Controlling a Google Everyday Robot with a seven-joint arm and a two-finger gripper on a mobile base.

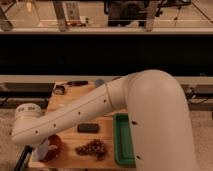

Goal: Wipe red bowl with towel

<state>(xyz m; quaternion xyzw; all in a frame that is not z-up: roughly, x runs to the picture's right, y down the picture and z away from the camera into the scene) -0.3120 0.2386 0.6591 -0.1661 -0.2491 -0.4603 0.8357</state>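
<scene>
The red bowl (54, 146) sits at the front left corner of the wooden table (70, 102). A small pale towel (42, 149) lies against the bowl's left side, inside its rim. My gripper (39, 146) hangs straight down from the white wrist (26, 116) right above it, shut on the towel and mostly hidden by the forearm. The long white arm (115, 100) crosses the table from the right.
A dark grey flat rectangle (87, 128) lies mid-table and a bunch of grapes (92, 148) lies near the front edge. A green tray (122, 142) stands at the right, partly under my arm. Small objects (60, 90) sit at the far edge. A dark counter runs behind.
</scene>
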